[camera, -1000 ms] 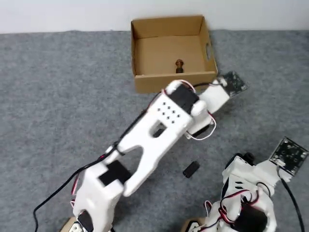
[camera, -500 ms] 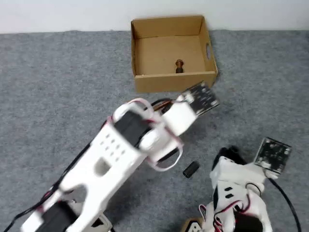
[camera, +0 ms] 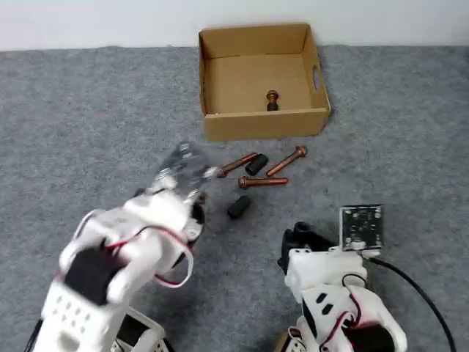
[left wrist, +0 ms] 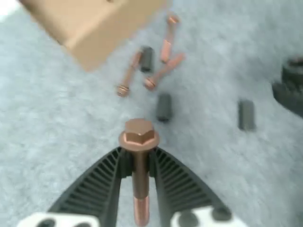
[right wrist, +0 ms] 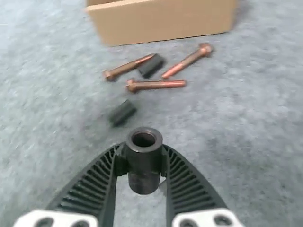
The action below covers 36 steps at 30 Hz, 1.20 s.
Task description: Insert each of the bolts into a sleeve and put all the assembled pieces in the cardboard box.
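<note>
The left gripper (left wrist: 138, 153) clenches a copper hex-head bolt (left wrist: 138, 135) by its shank, head jutting free. The right gripper (right wrist: 143, 155) grasps a black cylindrical sleeve (right wrist: 142, 176) with its bore exposed, apparently ready for mating. Loose bolts (camera: 264, 182) and loose sleeves (camera: 238, 207) lie beyond both, near the brown cardboard box (camera: 264, 123).

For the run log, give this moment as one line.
left gripper shut on bolt | right gripper shut on sleeve | cardboard box holds one assembled piece
</note>
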Motion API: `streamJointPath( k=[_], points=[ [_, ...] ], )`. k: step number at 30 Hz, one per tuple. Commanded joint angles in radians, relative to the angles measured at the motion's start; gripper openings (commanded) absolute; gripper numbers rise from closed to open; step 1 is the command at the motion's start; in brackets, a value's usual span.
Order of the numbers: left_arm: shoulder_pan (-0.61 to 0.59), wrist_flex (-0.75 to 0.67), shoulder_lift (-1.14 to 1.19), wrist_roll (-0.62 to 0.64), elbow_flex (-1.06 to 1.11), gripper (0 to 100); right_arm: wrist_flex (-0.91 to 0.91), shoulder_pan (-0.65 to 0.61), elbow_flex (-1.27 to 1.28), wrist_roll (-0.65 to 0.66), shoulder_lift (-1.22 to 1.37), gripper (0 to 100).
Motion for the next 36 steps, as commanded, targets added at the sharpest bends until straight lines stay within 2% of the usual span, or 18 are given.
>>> streamJointPath(
  k=[1, 5, 10, 13, 15, 19, 23, 29, 32, 36],
  points=[
    [-0.052, -0.13, -0.213, 0.005, 0.099, 0, -0.007, -0.077, 0.0, 0.011, -0.001, 0.8],
    [-0.061, -0.244, -0.427, 0.028, 0.248, 0, -0.051, -0.206, 0.025, 0.012, 0.001, 0.8],
    [-0.058, -0.284, -0.632, 0.279, 0.381, 0, -0.193, -0.337, 0.1, 0.014, 0.008, 0.8],
    [-0.057, -0.288, -0.726, 0.376, 0.453, 0, -0.259, -0.39, 0.13, 0.06, 0.008, 0.8],
    [-0.057, -0.288, -0.77, 0.453, 0.49, 0, -0.309, -0.406, 0.141, 0.091, 0.008, 0.8],
    [-0.055, -0.33, -0.767, 0.684, 0.478, 1, -0.386, -0.41, 0.178, 0.158, 0.008, 0.8],
    [-0.021, -0.431, -0.767, 0.689, 0.499, 1, -0.466, -0.427, 0.226, 0.219, 0.008, 0.8],
    [0.084, -0.526, -0.764, 0.687, 0.562, 1, -0.487, -0.561, 0.256, 0.238, 0.008, 0.8],
    [0.089, -0.523, -0.766, 0.687, 0.584, 1, -0.486, -0.559, 0.249, 0.241, 0.002, 0.8],
    [0.089, -0.52, -0.766, 0.687, 0.582, 1, -0.486, -0.498, 0.249, 0.241, 0.001, 0.8]
  ],
)
